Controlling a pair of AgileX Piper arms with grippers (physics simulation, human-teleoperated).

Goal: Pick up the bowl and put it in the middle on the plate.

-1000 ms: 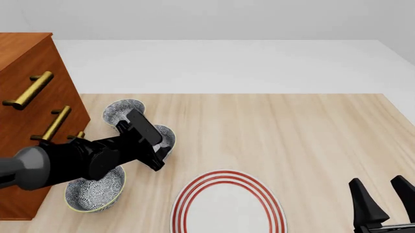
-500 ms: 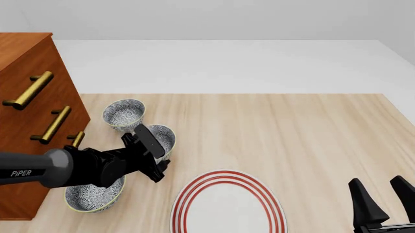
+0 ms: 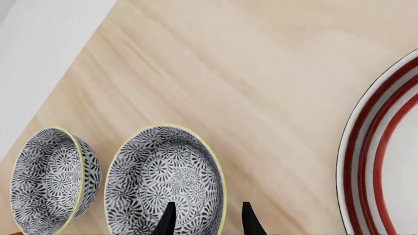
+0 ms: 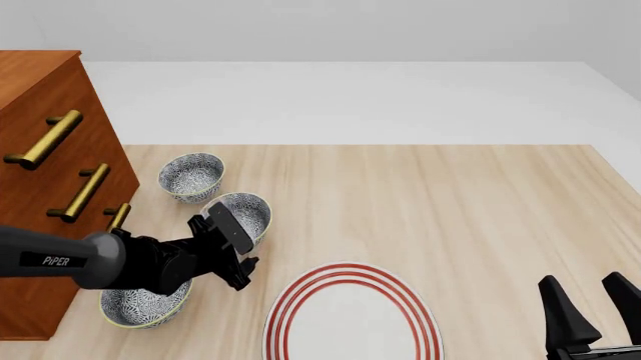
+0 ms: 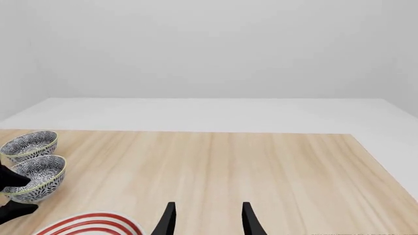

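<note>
Three patterned bowls stand in a row left of the plate (image 4: pixel 287 306). I take the bowl (image 4: pixel 245 209) to be the middle one, also in the left wrist view (image 3: pixel 156 181). My left gripper (image 4: pixel 243 268) is open at that bowl's near side, toward the plate (image 3: pixel 365 161). In the left wrist view its fingertips (image 3: pixel 168 221) frame the bowl's rim, one over the inside and one over the table; I cannot tell if they touch. My right gripper (image 4: pixel 593 304) stands open and empty at the near right, far from the bowls.
A second bowl (image 4: pixel 191 176) sits farther back, a third bowl (image 4: pixel 140 306) nearer, partly under the left arm. A wooden drawer cabinet (image 4: pixel 50 150) with brass handles stands at the left edge. Bare wood stretches right of the plate.
The left gripper has drawn back and down from over the far and middle bowls to the middle bowl's near side. The right arm has not moved.
</note>
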